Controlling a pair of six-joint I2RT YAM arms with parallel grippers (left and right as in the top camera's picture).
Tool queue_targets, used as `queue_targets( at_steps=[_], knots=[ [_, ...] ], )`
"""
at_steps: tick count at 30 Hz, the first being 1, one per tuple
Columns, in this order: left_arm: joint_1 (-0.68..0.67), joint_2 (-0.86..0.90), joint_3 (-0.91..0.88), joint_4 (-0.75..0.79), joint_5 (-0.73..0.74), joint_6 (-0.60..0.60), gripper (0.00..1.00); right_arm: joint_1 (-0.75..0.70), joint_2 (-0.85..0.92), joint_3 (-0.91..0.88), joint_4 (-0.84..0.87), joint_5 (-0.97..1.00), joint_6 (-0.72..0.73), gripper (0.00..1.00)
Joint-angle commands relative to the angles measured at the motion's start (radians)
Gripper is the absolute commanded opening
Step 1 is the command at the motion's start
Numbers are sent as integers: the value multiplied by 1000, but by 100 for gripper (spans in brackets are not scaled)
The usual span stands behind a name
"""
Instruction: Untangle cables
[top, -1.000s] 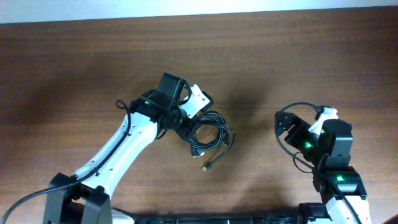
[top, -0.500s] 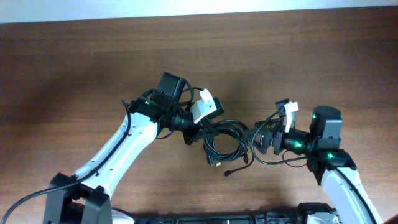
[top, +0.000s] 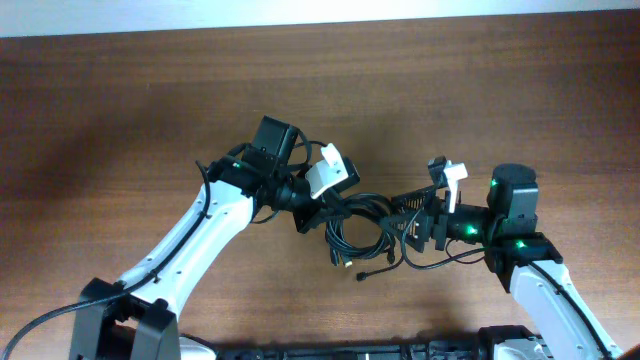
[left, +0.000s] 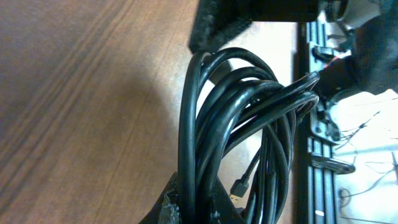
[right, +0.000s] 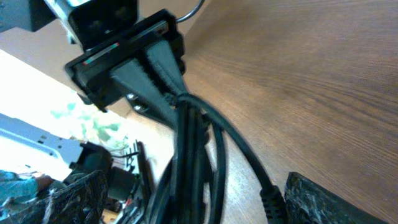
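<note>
Looking from overhead, you see the left tool (top: 318, 212) pinching the cables (top: 362, 228) over the worktop (top: 500, 90), offering the bundle to the right tool (top: 412, 222). The left wrist view shows coils hanging from that pinch. The right wrist view shows the right tool spread around the strands; a second ago that arm sat well apart.
</note>
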Motion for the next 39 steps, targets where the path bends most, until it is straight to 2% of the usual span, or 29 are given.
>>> queue_targets(
  at_steps=[1,3,4,5,6,7,8,9,10,12,14,16,19,21,23,25,30,32,33,39],
  knots=[
    [-5,-25,12,37,8,0,0,44,1,3,5,-23,0,90],
    [-16,-25,12,54,8,-1,0,84,1,3,5,34,0,88],
    [-22,-25,12,62,8,-1,0,106,1,3,5,73,1,82],
    [-24,-25,12,63,8,-1,0,126,1,3,5,115,1,63],
    [-25,-25,12,63,8,-3,0,141,1,3,5,152,1,51],
    [-25,-25,12,63,8,-8,6,149,1,3,5,179,2,33],
    [-24,-25,12,61,7,-8,16,150,1,3,8,182,2,21],
    [-24,-25,12,61,7,-8,22,150,1,3,13,182,12,10],
    [-24,-25,12,61,7,-8,26,150,1,3,22,183,31,4],
    [-24,-25,12,61,7,-8,33,150,1,3,58,190,92,4],
    [-20,-25,13,66,-9,-74,82,150,1,3,85,271,189,4],
    [1,-25,14,83,-15,-221,99,150,1,3,107,365,302,4],
    [70,-25,14,118,-64,-549,99,150,1,3,154,484,454,4],
    [119,-25,14,121,-130,-859,99,150,1,3,183,561,558,4],
    [159,-25,14,140,-126,-1164,99,150,1,3,214,621,645,4],
    [167,-25,14,142,-124,-1333,99,151,2,3,233,671,724,4],
    [117,-25,14,148,-128,-1369,99,153,6,3,266,683,893,4],
    [86,-25,14,164,-130,-1369,95,163,6,3,299,695,930,4],
    [71,-25,14,171,-135,-1373,90,172,6,3,315,709,941,4],
    [12,-25,14,171,-202,-1572,84,262,6,3,338,808,942,4]
  ],
)
